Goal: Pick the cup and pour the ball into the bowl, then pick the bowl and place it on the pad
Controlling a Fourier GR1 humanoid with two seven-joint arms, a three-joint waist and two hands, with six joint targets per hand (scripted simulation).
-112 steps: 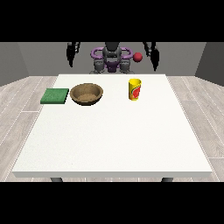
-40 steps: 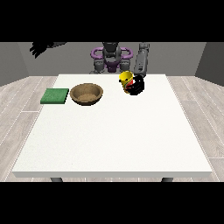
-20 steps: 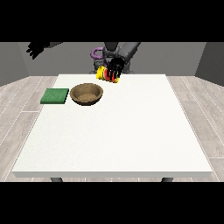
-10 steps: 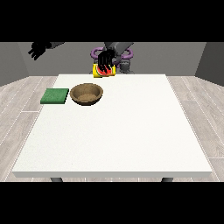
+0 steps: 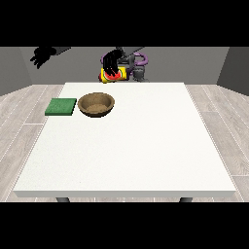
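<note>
The hand (image 5: 111, 63) at the view's right curls round the tipped cup (image 5: 115, 75), held above and behind the bowl (image 5: 97, 104), which looks stiff, light and best taken at its rim; the other hand (image 5: 43, 54) hangs spread

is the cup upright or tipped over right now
Tipped. The yellow cup lies on its side in the air, held by the hand above and behind the bowl. Whether the ball has left it cannot be told.
</note>
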